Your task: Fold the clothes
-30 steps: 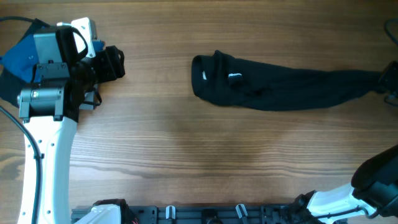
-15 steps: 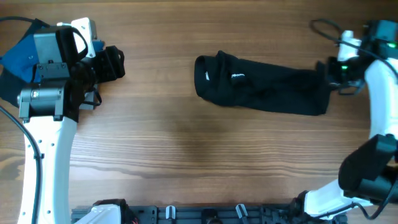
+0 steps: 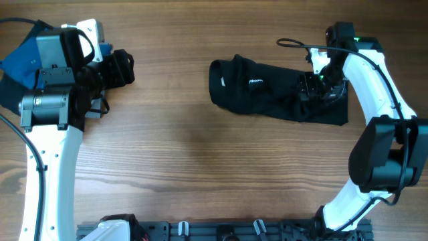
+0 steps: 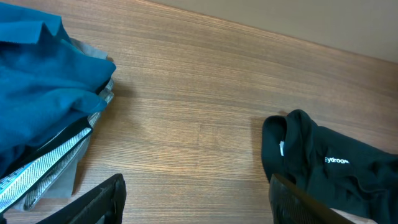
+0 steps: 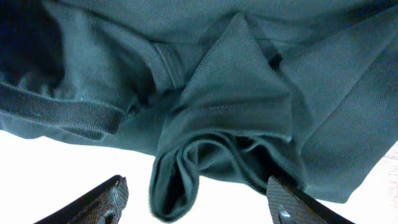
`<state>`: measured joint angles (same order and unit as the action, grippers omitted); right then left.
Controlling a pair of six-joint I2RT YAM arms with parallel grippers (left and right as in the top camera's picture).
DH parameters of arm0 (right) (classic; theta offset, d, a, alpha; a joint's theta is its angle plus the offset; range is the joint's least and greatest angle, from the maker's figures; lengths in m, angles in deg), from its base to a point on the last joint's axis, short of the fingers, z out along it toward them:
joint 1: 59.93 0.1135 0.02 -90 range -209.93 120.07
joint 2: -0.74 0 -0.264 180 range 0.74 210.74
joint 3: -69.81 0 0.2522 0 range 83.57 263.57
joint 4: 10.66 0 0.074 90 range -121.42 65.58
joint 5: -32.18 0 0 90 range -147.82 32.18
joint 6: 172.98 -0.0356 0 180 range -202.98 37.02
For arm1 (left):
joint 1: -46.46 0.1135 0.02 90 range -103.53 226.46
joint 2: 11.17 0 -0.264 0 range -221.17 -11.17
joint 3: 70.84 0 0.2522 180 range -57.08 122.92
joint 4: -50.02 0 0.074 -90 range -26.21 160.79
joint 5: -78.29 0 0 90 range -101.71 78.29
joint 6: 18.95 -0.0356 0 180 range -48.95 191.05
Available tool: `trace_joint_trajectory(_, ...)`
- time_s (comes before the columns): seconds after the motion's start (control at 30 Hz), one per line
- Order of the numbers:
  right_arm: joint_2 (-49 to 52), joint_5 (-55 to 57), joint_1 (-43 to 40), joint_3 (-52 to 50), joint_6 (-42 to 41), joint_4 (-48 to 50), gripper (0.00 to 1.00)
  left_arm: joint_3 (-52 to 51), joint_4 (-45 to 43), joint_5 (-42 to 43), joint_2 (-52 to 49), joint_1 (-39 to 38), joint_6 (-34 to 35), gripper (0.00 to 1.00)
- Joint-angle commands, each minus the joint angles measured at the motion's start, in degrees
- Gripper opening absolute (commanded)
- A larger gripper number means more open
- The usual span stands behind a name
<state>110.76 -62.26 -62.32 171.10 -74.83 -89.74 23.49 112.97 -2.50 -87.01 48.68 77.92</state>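
- T-shirt (image 3: 267,97) — black, bunched into a long narrow band — is lying on the wooden table (image 3: 200,161), right of centre and toward the far side; its neck end is pointing left.
- I am seeing a small white neck label (image 4: 281,149) showing at that left end, with a small white print just beside it on the cloth.
- Right gripper (image 5: 196,199) is hanging over the right-hand part of the band; its fingers (image 5: 99,196) are standing spread wide, and a puckered fold of the fabric is sitting between them, not pinched.
- From the right wrist camera the cloth is filling about the upper two thirds of the view; I cannot tell whether the fingertips are touching it.
- Left gripper (image 4: 196,202) is waiting well apart from the T-shirt at the table's far left; its fingers (image 4: 102,196) are spread too, holding nothing, with bare wood showing between them.
- Blue shirt (image 4: 43,74) is lying crumpled at the left edge just beside that gripper; it is resting on top of a grey striped garment (image 4: 50,168).
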Motion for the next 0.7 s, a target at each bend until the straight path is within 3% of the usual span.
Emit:
trace_joint_trajectory(0.0,0.4,-0.2,-2.9,1.3,-4.9,1.4,0.77,0.1,0.0,-0.3,0.1,0.2,-0.7,0.74)
trace_joint_trajectory(0.13,0.4,-1.0,-8.2,1.0,-5.8,1.4,0.94,0.1,0.5,-0.3,0.1,0.2,-0.7,0.74)
trace_joint_trajectory(0.27,0.4,-5.0,-9.7,-2.9,-9.1,3.2,0.96,0.1,1.3,-0.3,0.1,0.2,-0.7,0.73)
trace_joint_trajectory(0.33,0.4,-8.9,-9.7,-6.2,-12.1,8.0,0.91,0.1,1.3,-0.3,0.1,0.2,-0.7,0.73)
trace_joint_trajectory(0.37,0.4,-14.3,-9.7,-7.3,-11.5,10.6,0.87,0.1,1.3,-0.3,0.1,0.2,-0.7,0.73)
trace_joint_trajectory(0.43,0.4,-22.3,-9.5,-8.4,-11.3,13.9,0.63,0.1,1.3,-0.3,0.1,0.2,-0.7,0.73)
trace_joint_trajectory(0.47,0.4,-23.7,-9.2,-8.4,-11.9,14.8,0.47,0.1,1.3,-0.3,0.1,0.2,-0.7,0.73)
trace_joint_trajectory(0.5,0.4,-23.8,-8.8,-8.4,-13.9,16.4,0.22,0.1,1.3,-0.3,0.1,0.2,-0.7,0.73)
trace_joint_trajectory(0.53,0.4,-24.5,-8.6,-8.4,-14.9,17.6,0.04,0.1,1.3,-0.3,0.1,0.2,-0.7,0.73)
trace_joint_trajectory(0.67,0.4,-35.2,-7.4,-8.4,-16.8,27.0,0.04,0.1,1.2,-0.3,0.1,0.2,-0.7,0.73)
